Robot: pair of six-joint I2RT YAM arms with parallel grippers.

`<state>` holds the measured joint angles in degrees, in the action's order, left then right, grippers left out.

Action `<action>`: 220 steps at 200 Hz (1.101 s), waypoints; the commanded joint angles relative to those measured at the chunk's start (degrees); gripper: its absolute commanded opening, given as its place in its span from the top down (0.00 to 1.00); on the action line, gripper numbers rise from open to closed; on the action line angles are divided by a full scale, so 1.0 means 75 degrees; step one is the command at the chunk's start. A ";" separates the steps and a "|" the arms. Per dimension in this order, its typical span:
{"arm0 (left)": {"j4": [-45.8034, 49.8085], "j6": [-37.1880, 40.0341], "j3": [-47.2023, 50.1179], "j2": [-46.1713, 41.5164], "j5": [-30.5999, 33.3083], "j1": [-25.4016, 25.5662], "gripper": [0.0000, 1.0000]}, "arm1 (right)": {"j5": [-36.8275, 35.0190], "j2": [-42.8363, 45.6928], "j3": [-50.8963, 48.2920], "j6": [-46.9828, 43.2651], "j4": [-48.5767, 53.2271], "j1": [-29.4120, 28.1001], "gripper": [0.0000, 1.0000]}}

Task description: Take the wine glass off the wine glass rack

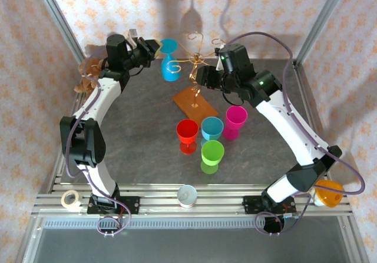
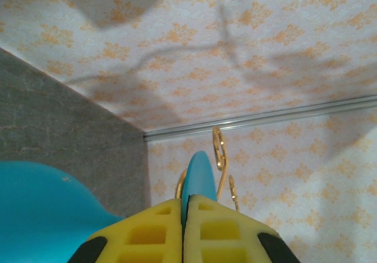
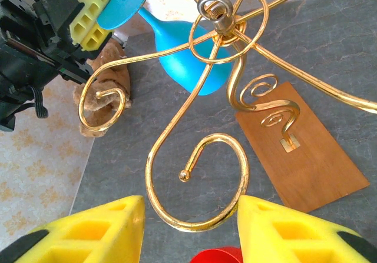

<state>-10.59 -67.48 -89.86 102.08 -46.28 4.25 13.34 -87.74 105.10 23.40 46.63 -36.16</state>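
1. Grey stone-look surface (image 1: 135, 127), floral wallpaper behind. The wine glass rack (image 1: 197, 58) stands far centre on its wooden base (image 1: 197, 103).
2. The blue wine glass (image 1: 169, 66) is at the rack's far-left arm, upside down and tilted, foot up, bowl down. Can't tell whether the foot rests on the wire.
3. Handling, my read: it looks like opaque plastic, so light, stiff and not very fragile, but smooth and a bit slippery.
4. Where to hold: the foot is a thin disc, so an edge pinch may let the glass pivot. The stem just under the foot would be firmer, but gold wire runs close there.
5. Left tool (image 1: 154, 49): yellow fingers (image 2: 147, 233) pressed together edge-on across the rim of the foot (image 2: 197, 175), pinching it. The bowl (image 2: 41, 210) sits lower left in the wrist view.
6. Right tool (image 3: 189, 207): fingers spread partway, holding nothing. It hovers just beside a spiral arm (image 3: 203, 183) on the rack's right side. Contact with the wire: can't tell.
7. The red goblet (image 1: 187, 130) and green goblet (image 1: 212, 152) stand near of the base, so I'd route the lift-off away from them.
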 commanded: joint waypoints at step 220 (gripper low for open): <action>0.0042 -0.0443 -0.1224 0.0455 -0.0309 0.0101 1.00 | 0.0064 -0.0055 -0.0031 0.0125 -0.0247 0.0046 0.54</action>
<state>-11.49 -71.99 -96.03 103.70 -47.09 4.54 14.00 -87.81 105.10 24.03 46.52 -36.16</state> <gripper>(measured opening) 0.048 0.453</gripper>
